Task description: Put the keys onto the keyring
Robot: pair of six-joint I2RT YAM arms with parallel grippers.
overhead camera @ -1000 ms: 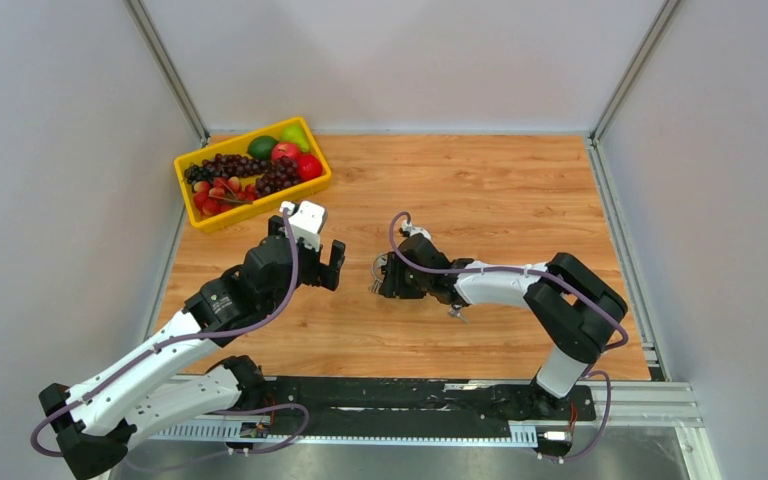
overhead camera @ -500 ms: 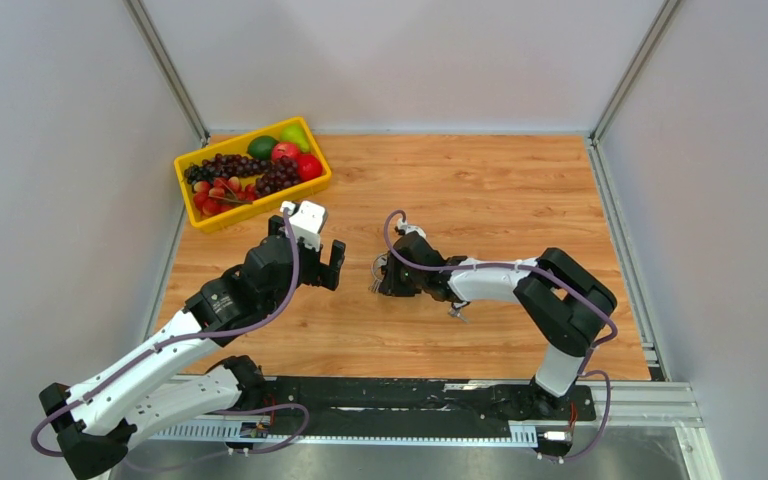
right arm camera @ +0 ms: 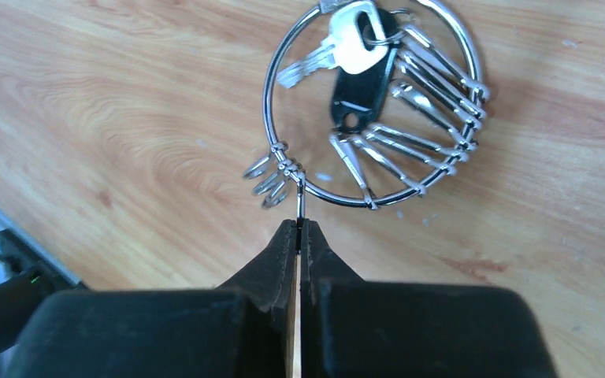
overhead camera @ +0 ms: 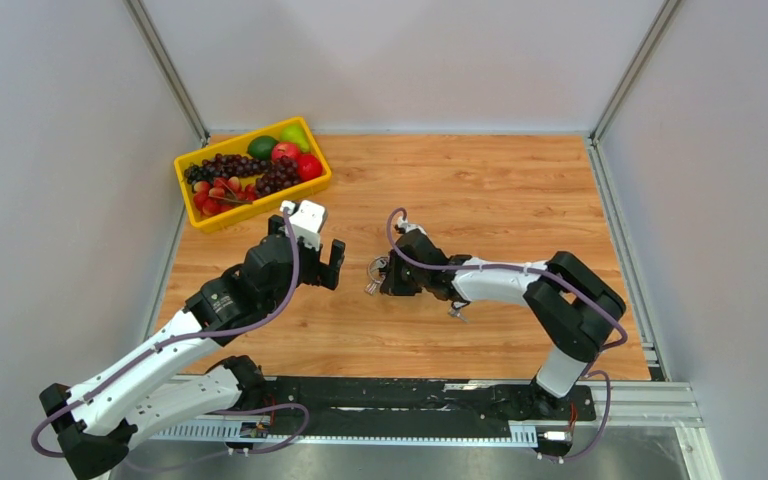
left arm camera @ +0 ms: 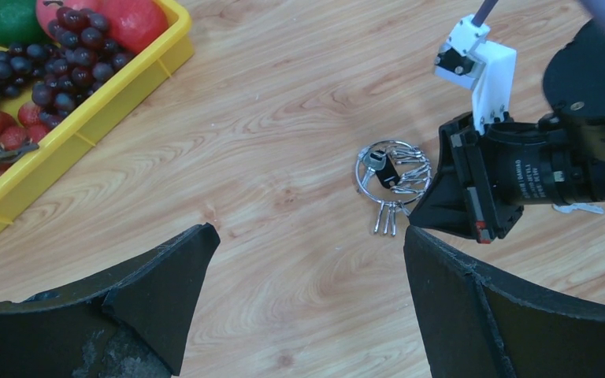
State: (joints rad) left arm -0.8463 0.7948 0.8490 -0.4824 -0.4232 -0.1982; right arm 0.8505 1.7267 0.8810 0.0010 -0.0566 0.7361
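Observation:
The keyring (right arm camera: pixel 272 94) is a thin silver wire ring lying flat on the wooden table, with several wire clips fanned along one side and small loops near its stem. Inside its circle lies a key (right arm camera: pixel 357 96) with a black plastic part and silver metal; whether it is threaded on I cannot tell. My right gripper (right arm camera: pixel 299 226) is shut on a short wire stem sticking out of the ring. The overhead view shows the keyring (overhead camera: pixel 374 270) just left of my right gripper (overhead camera: pixel 383 278). My left gripper (overhead camera: pixel 332 264) hovers wide open to the left of it, holding nothing, keyring (left arm camera: pixel 360 175) beyond its fingers.
A yellow basket (overhead camera: pixel 260 205) of fruit stands at the back left, its rim (left arm camera: pixel 102 110) also in the left wrist view. A small pale object (overhead camera: pixel 455 312) lies under the right forearm. Grey walls enclose the table on three sides.
My right gripper has closed from half open onto the keyring's wire stem and nudged slightly left. The left arm has stayed still and open.

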